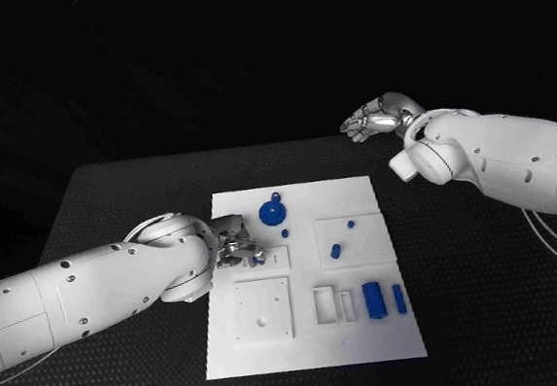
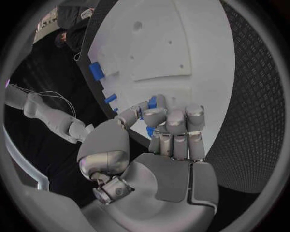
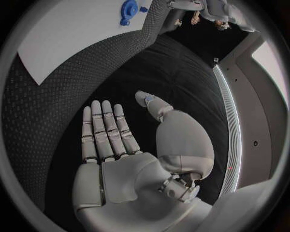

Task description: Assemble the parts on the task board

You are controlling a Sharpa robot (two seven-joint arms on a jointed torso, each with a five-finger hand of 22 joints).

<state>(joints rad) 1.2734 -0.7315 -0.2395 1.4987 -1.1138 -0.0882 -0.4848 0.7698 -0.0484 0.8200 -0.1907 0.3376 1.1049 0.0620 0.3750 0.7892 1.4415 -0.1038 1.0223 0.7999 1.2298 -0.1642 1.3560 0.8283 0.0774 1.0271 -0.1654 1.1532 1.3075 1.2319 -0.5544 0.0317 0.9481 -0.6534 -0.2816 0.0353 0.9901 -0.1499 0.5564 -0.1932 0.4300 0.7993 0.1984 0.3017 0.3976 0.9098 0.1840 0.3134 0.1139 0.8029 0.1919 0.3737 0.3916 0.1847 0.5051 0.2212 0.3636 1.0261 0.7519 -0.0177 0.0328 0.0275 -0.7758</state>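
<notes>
One small blue part (image 2: 152,102) sits pinched between the fingers (image 2: 175,121) of the left hand (image 1: 234,242), thumb pressing it from one side and the curled fingers closing on it from the other. A second bit of blue shows just below those fingers in the left wrist view; whether it belongs to the same part I cannot tell. That hand hovers over the left edge of the white task board (image 1: 316,345), near its middle, just over a small rectangular white plate with narrow slots.

The right hand (image 1: 378,118) is held well away from the board, above the far right of the black desk (image 1: 109,199). Its fingers (image 3: 104,126) lie straight and side by side with the thumb set apart, and nothing is in them.

On the board, a round blue part (image 1: 272,215) with a small knob above it lies near the far edge, close to the left hand. Two small blue parts (image 1: 335,250) lie right of centre. Nearer the robot, a thick blue cylinder (image 1: 374,298) and a thinner blue bar (image 1: 400,299) lie side by side next to two narrow white slots. A square white plate (image 1: 263,310) with small holes takes up the near left part of the board.
</notes>
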